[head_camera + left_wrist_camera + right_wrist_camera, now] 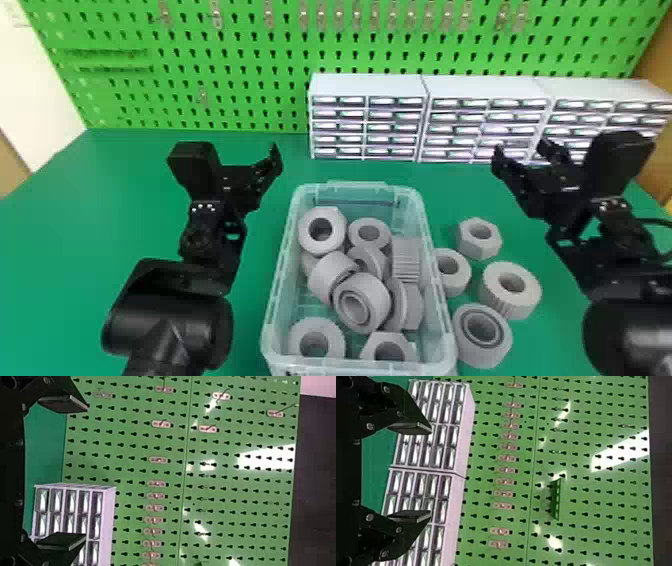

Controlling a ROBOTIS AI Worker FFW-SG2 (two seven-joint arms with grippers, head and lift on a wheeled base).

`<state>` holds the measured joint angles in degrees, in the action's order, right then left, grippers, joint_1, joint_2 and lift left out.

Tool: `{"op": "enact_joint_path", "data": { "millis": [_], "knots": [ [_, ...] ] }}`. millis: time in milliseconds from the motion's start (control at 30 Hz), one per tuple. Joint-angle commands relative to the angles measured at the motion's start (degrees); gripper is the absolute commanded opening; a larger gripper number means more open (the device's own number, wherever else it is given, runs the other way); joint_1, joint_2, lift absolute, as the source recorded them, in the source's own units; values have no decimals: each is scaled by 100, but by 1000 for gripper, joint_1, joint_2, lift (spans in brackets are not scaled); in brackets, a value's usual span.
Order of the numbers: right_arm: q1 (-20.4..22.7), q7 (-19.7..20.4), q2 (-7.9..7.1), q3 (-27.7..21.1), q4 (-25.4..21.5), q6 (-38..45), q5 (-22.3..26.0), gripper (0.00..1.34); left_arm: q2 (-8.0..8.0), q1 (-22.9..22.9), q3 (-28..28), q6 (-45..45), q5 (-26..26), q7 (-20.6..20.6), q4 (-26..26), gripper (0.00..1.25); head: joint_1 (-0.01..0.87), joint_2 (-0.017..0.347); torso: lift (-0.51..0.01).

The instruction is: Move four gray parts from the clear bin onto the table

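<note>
The clear bin (281, 280) stands at the front middle of the head view, holding several gray parts (361, 302), rings and nuts piled together. To its right on the green table lie a hex nut (465, 243), a ribbed ring (525, 300) and other gray rings (492, 350). My left gripper (274, 157) hangs left of the bin, above the table. My right gripper (520, 150) is raised behind and right of the loose parts. In the left wrist view, the left gripper (63, 473) is open; in the right wrist view, the right gripper (411, 472) is open too, both holding nothing.
White drawer cabinets (367, 86) line the back of the green table (250, 210) from the middle to the right. A green pegboard (225, 65) with small hooks rises behind them. The bin's walls stand higher than the table parts beside it.
</note>
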<state>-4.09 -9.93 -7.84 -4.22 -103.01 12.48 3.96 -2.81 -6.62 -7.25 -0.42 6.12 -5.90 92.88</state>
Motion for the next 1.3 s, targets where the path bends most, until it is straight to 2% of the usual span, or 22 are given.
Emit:
{"op": "enact_joint_path", "data": {
  "millis": [0,367,1267],
  "knots": [
    [13,0,-7,-17,0,0,0,824,0,20,92,139,-93,63,134,1106,693,72,-52],
    [31,0,-16,-70,0,0,0,824,0,55,312,323,-172,221,327,1106,693,72,-52],
    [75,0,2,-105,0,0,18,824,0,143,461,350,-207,238,494,1106,693,72,-52]
  ]
}}
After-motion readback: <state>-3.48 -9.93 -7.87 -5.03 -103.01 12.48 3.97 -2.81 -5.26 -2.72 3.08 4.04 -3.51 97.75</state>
